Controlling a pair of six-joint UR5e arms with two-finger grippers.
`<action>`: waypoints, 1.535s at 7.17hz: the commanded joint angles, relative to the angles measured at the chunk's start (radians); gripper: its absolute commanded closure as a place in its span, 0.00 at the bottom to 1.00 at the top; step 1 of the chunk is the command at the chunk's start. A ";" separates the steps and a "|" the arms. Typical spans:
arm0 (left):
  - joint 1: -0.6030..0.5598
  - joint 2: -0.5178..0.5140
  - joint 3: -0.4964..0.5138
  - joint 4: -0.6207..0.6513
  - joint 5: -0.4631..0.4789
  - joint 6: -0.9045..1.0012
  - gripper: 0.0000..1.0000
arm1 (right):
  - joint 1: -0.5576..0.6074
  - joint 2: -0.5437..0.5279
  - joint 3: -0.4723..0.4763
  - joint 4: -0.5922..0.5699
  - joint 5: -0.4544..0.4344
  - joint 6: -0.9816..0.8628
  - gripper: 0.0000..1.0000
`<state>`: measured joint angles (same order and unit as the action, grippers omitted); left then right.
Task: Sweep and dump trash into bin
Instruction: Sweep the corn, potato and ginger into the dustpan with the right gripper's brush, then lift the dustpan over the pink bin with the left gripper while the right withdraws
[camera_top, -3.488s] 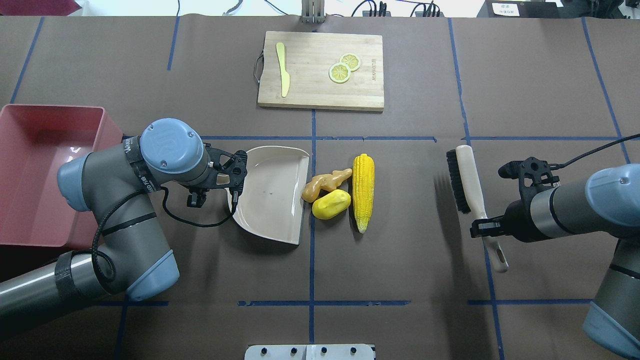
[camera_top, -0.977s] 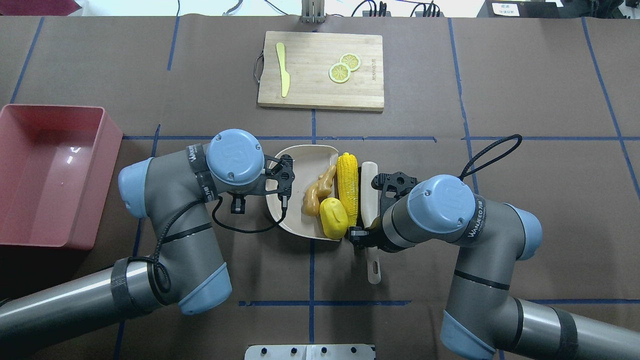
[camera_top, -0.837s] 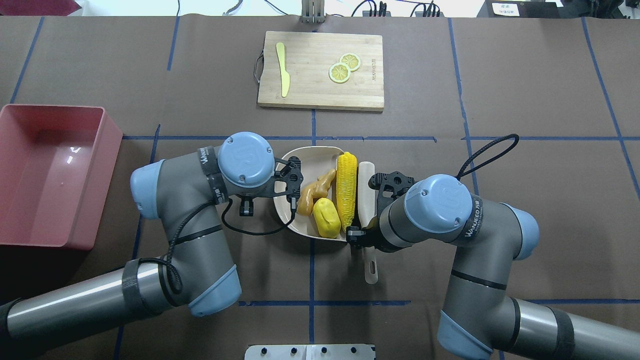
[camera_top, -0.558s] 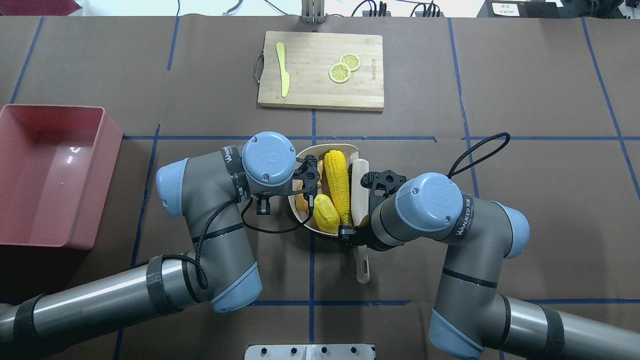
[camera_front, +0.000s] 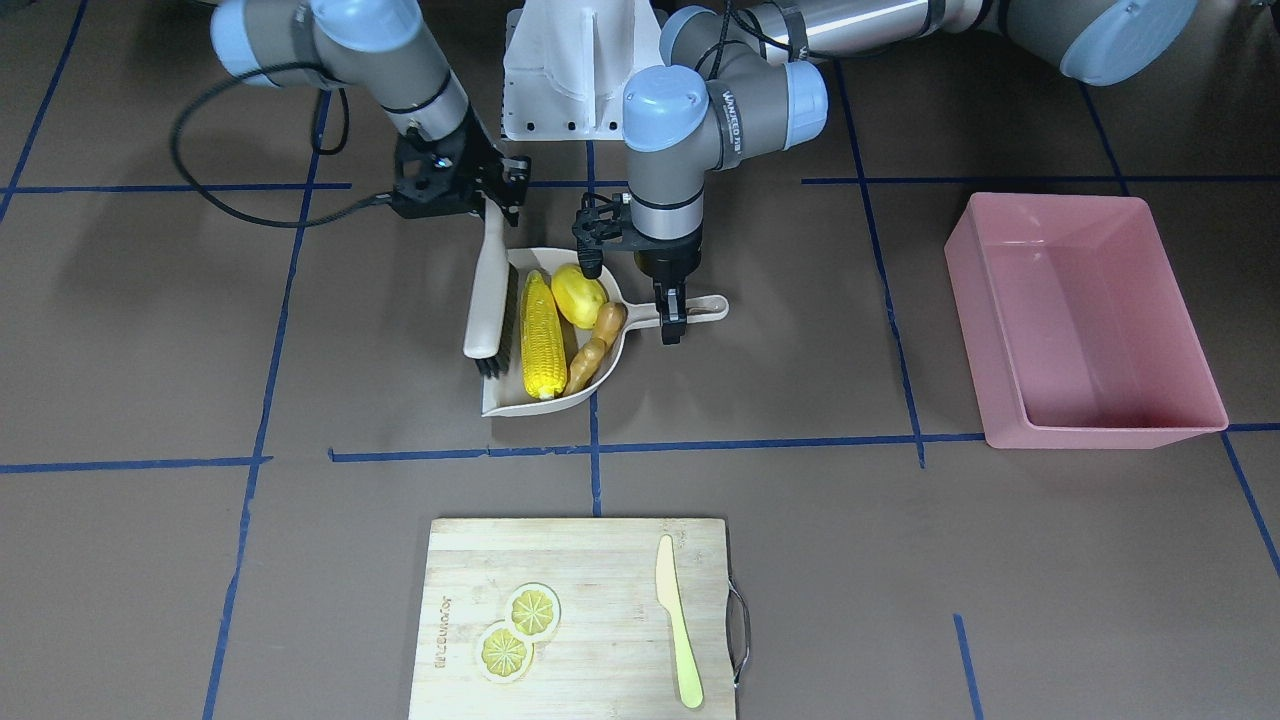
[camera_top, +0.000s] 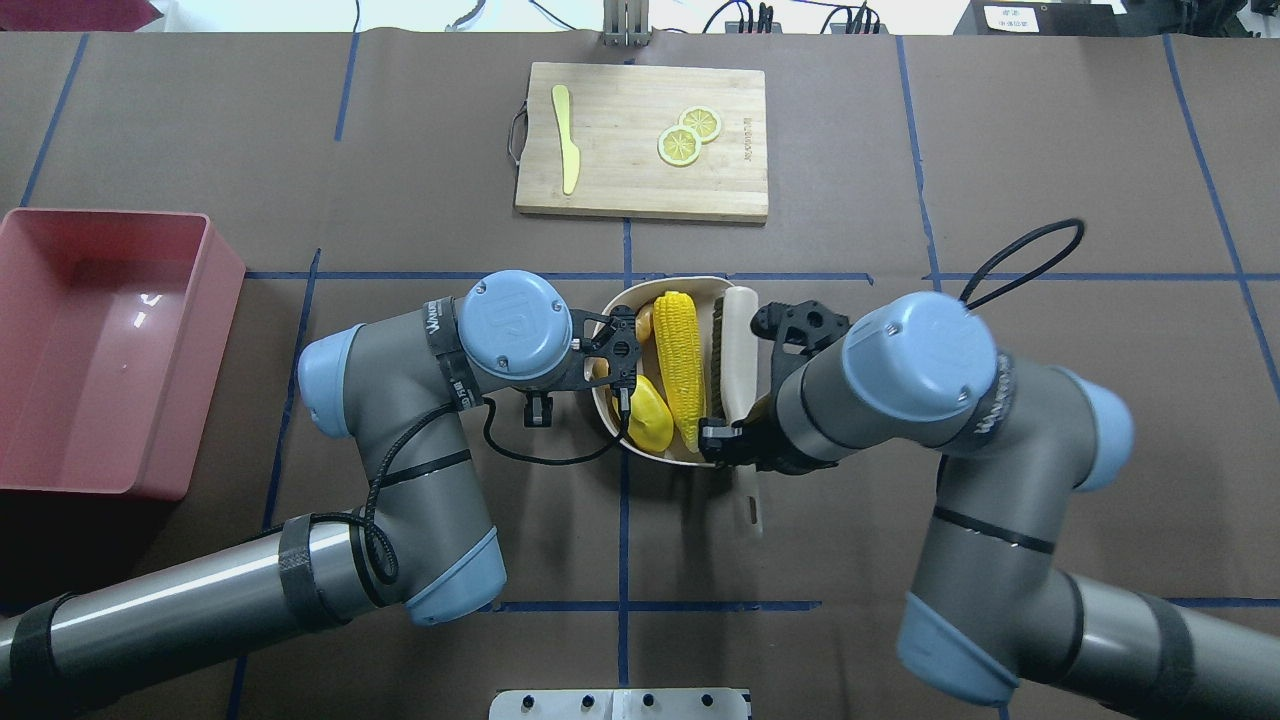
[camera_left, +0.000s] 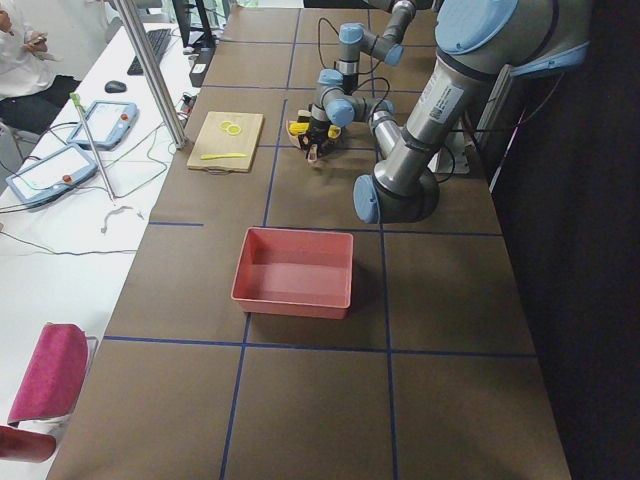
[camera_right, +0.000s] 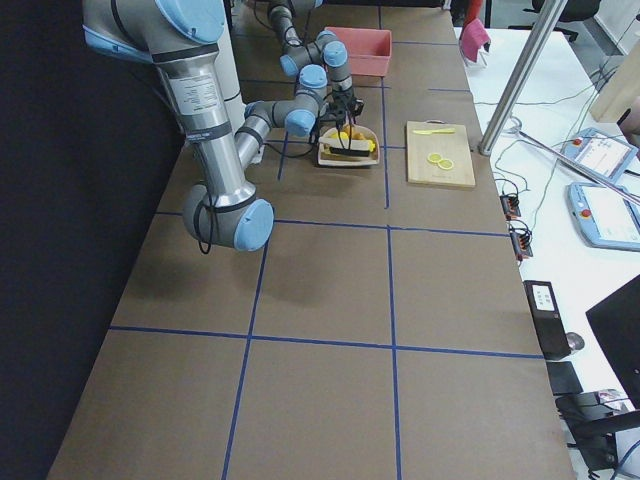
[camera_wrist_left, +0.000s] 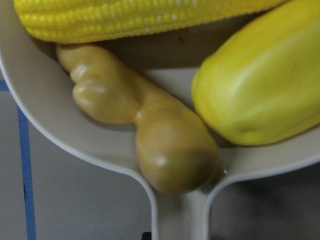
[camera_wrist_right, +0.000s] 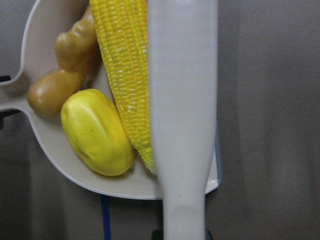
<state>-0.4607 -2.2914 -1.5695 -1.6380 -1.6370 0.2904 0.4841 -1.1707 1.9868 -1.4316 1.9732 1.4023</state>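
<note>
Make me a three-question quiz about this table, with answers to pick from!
1. How many lemon slices lie on the board? A one, B two, C five
2. What does the right hand hold? A the brush, B the board, C nothing
3. Where is the corn? A on the board, B in the right hand, C in the dustpan
Answers: B, two slices overlap there; A, it grips the brush handle; C, it lies inside, beside the brush.

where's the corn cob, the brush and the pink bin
corn cob (camera_front: 541, 335), front-facing view, middle kernels
brush (camera_front: 488, 290), front-facing view, beige back
pink bin (camera_front: 1085, 320), front-facing view, bare inside
</note>
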 joint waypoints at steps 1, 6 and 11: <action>-0.006 0.009 -0.033 -0.023 -0.001 -0.023 0.75 | 0.079 -0.021 0.108 -0.110 0.052 -0.002 0.99; -0.185 0.130 -0.268 -0.022 -0.186 -0.025 0.75 | 0.305 -0.289 0.253 -0.142 0.168 -0.212 0.99; -0.482 0.390 -0.428 -0.025 -0.441 0.132 0.79 | 0.363 -0.362 0.216 -0.135 0.173 -0.391 0.99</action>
<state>-0.8607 -1.9641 -1.9784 -1.6622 -2.0236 0.3464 0.8438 -1.5286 2.2182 -1.5681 2.1500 1.0291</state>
